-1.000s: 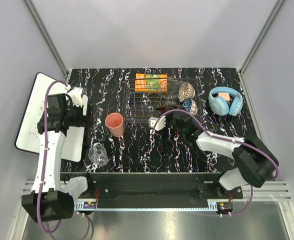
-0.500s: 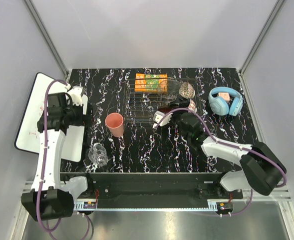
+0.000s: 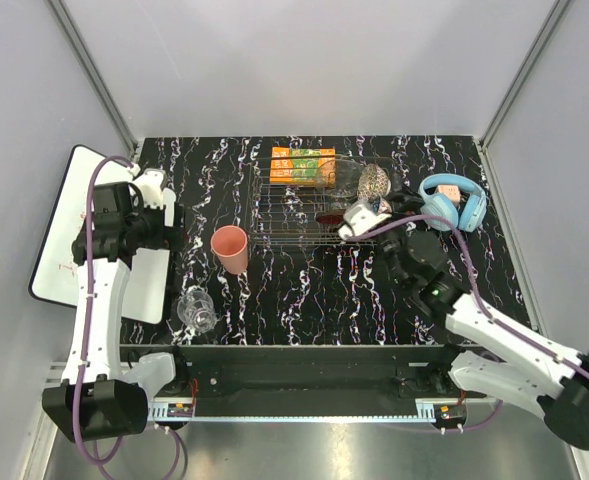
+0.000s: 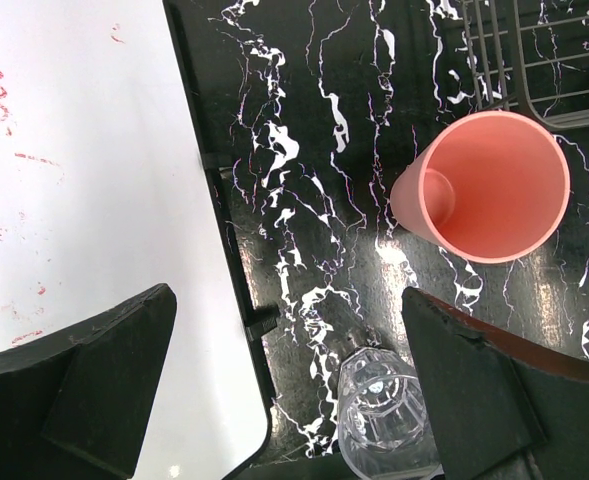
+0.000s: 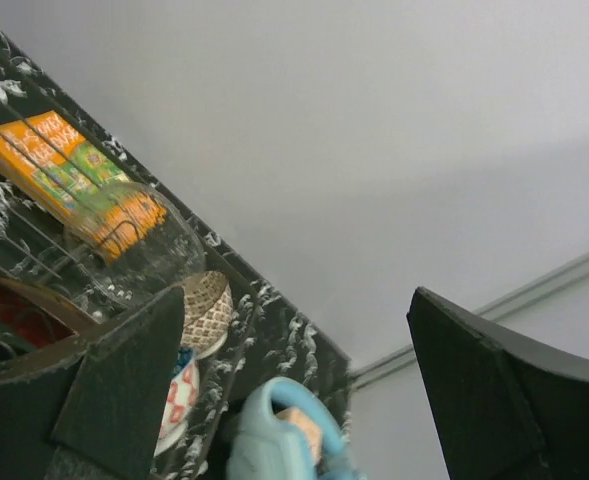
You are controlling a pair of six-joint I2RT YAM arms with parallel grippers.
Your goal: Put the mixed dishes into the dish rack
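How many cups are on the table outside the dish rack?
2: pink cup just left of the dish rack; small clear glass cup nearer the front edge. Others may be hidden.

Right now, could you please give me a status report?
Left fingers open, right fingers open, empty. Pink tapered cup, small clear glass cup outside silvery wire dish rack. Orange-green box at rack's far end.

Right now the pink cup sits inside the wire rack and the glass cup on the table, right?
No: in the top view the pink cup stands on the table too, left of the dish rack, like the glass cup.
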